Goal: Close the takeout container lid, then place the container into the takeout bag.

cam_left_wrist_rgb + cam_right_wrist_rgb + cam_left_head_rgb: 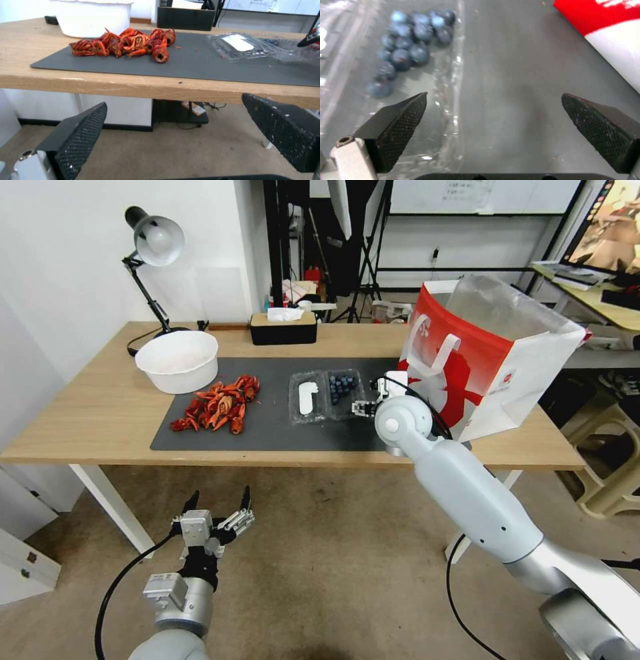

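Note:
The takeout container lies open and flat on the dark mat, blueberries in its right half. Its lid, clear with a white label, lies folded out to the left and shows again as the lid. The red-and-white takeout bag stands upright and open at the table's right end; its red corner shows in the right wrist view. My right gripper hovers open low over the mat, at the container's right edge, one finger over the tray rim. My left gripper is held open in front of the table's front edge.
A pile of red crayfish lies on the mat's left part, with a white bowl behind it. A black tissue box and a desk lamp stand at the back. A stool sits right of the table.

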